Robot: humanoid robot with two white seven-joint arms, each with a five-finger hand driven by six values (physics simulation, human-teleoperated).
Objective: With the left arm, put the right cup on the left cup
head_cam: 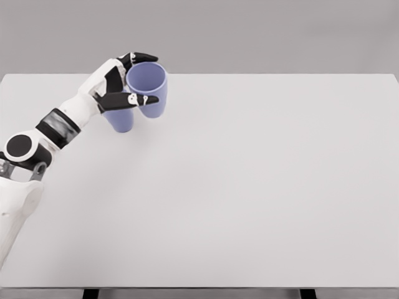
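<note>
Cups are the whole matter here: two lavender-blue cups sit in the upper left of the frame, and the left hand [128, 84] has its fingers wrapped around the held cup [148, 87], one dark finger arching over the far rim and another crossing the near wall. That cup is tilted a little, its open mouth turned up and toward the camera, and it seems to hang above the bench [249, 187] rather than stand on it, though the view from above makes the height hard to judge. The second cup [120, 118] shows only as a lower body peeking out beneath the palm and fingers, touching or just beside the held one; its rim is hidden by the hand, so whether the two are lined up cannot be told. The likeliest trouble, as I judge it, is misalignment: if the held cup comes down off-centre or still tilted, its base could catch the lower rim, tip that cup over or shove it toward the bench's far edge, which lies near. A second risk is the hand itself, since the fingers reaching under and around could knock the lower cup as they descend or as they let go. Releasing while the cup leans could also let it slide off and roll. No right arm appears anywhere in the view.
</note>
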